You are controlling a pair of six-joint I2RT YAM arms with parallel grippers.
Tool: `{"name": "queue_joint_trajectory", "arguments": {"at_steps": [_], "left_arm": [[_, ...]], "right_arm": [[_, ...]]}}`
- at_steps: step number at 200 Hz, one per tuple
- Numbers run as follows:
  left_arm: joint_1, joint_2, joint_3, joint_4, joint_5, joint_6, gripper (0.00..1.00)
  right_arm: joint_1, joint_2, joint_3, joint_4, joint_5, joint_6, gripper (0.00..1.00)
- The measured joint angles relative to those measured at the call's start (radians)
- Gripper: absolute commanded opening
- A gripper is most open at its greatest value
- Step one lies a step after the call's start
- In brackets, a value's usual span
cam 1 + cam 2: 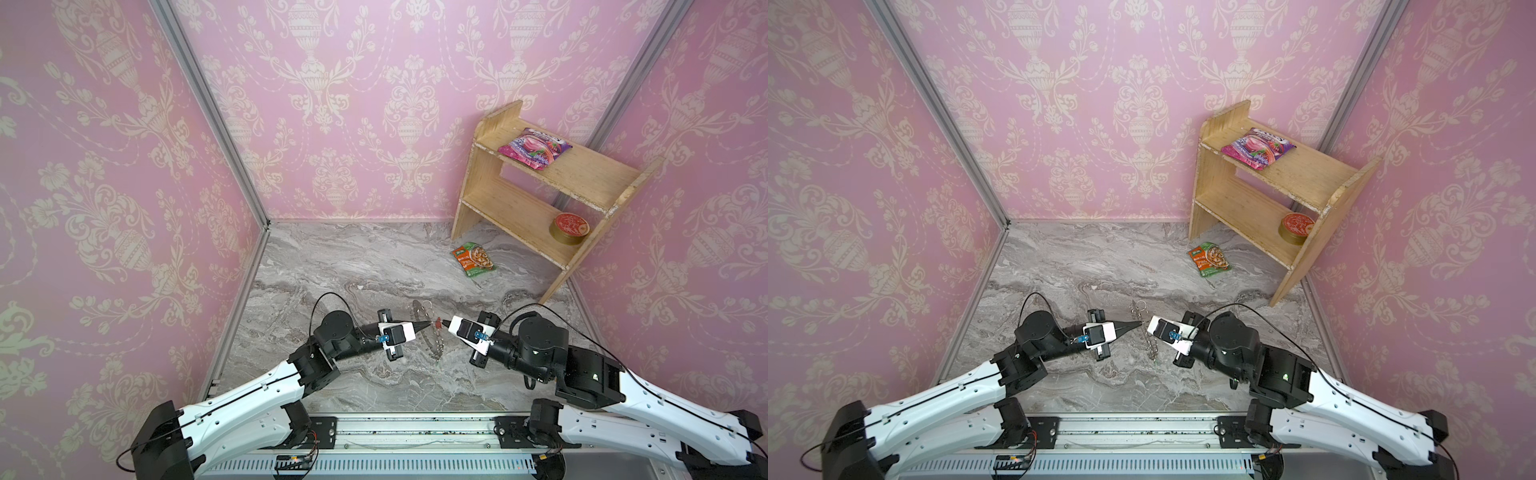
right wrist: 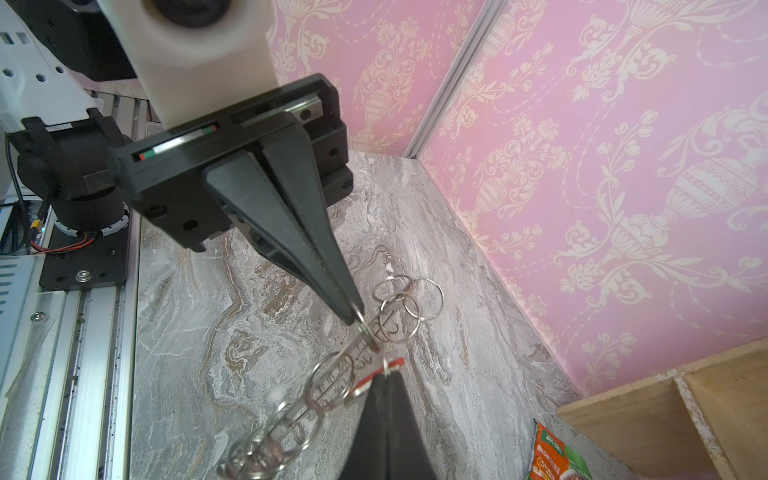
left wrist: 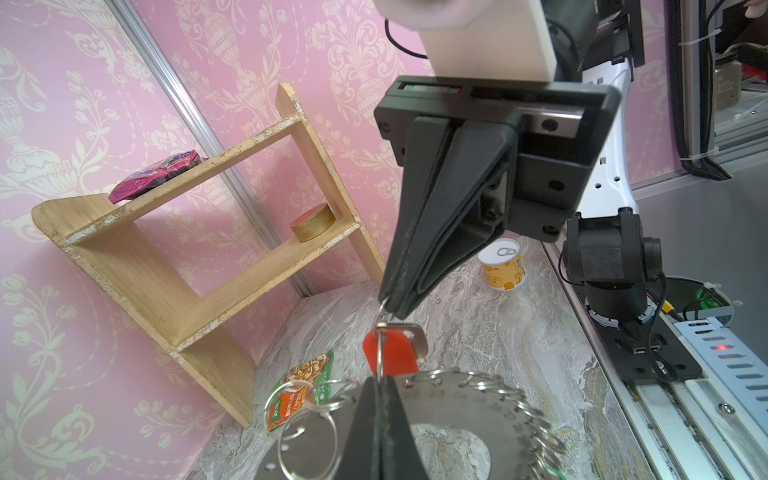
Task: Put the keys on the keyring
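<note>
Left wrist view shows the left gripper (image 3: 377, 380) clamped at the rim of the keyring (image 3: 457, 407), steadying it on edge over the table (image 3: 478, 316), while the right gripper (image 3: 392, 311) pinches the small ring of the red-tagged key (image 3: 390, 353) just beside it, apparently for threading.

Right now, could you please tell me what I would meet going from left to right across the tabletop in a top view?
The left gripper → red-tagged key → right gripper → round tin on the wooden shelf. The keyring overlaps the left jaws, so I leave it out.
</note>
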Motion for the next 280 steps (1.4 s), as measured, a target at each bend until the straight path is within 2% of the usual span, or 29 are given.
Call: {"name": "queue_joint_trajectory", "arguments": {"at_steps": [280], "left_arm": [[0.0,-0.006,0.0,-0.011,0.0,0.008,0.0]], "right_arm": [[0.0,-0.008,0.0,-0.02,-0.016,0.017,0.0]]}}
